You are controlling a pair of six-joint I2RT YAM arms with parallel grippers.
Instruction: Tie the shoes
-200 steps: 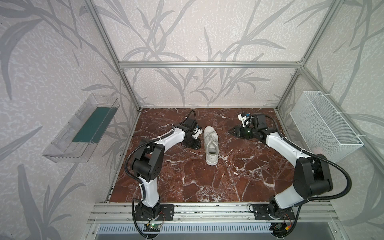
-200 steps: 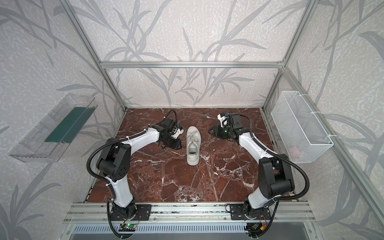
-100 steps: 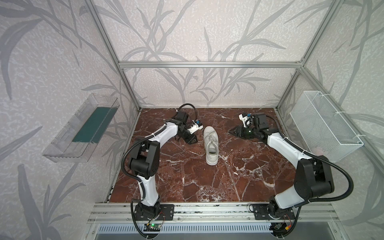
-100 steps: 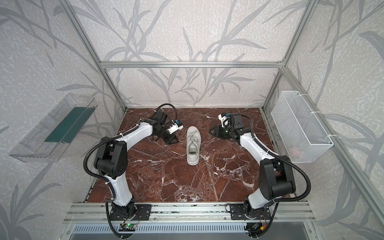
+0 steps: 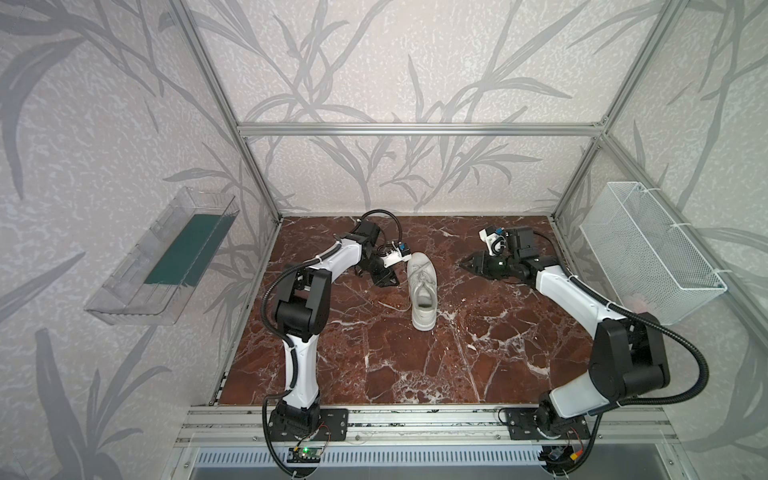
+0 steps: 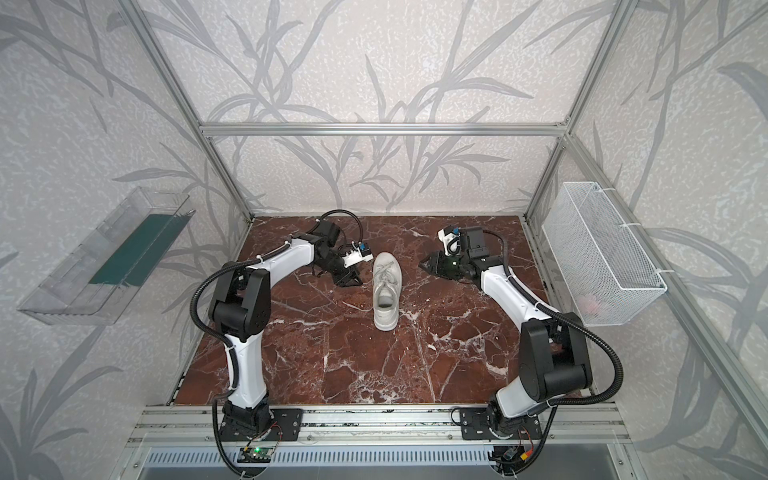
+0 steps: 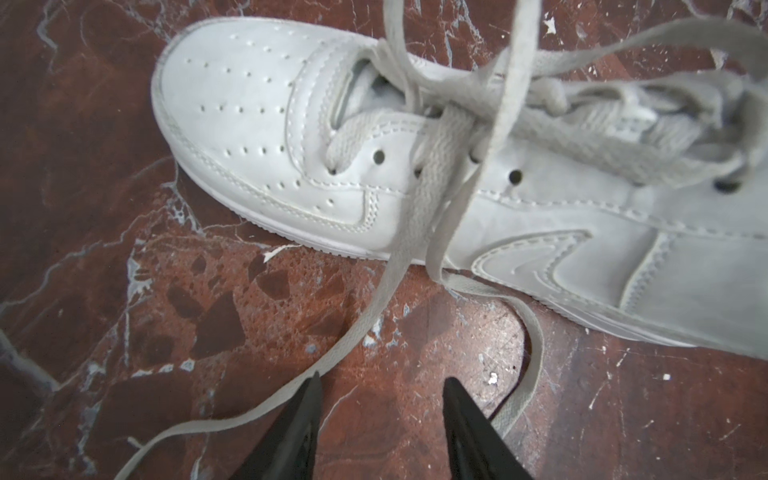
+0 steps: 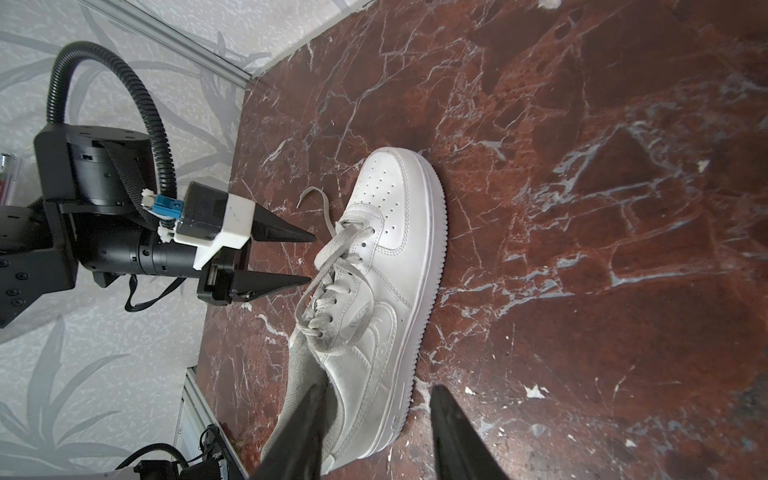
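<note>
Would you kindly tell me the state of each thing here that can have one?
Sneaker: upright on its sole, unheld.
Laces: loose, one end trailing on the table.
Left hand: open, empty.
Right hand: open, empty.
Basket: hanging, contents unclear.

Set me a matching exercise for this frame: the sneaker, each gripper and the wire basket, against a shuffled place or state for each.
Things
1. sneaker
2. left gripper
3. right gripper
4. wire basket

Places or states
A. hanging up, at the right in both top views
B. open, close beside a loose lace
C. standing on the marble floor, between the two arms
D. open, well apart from the sneaker, tips pointing toward it

Pairs: 1-C, 2-B, 3-D, 4-A
</note>
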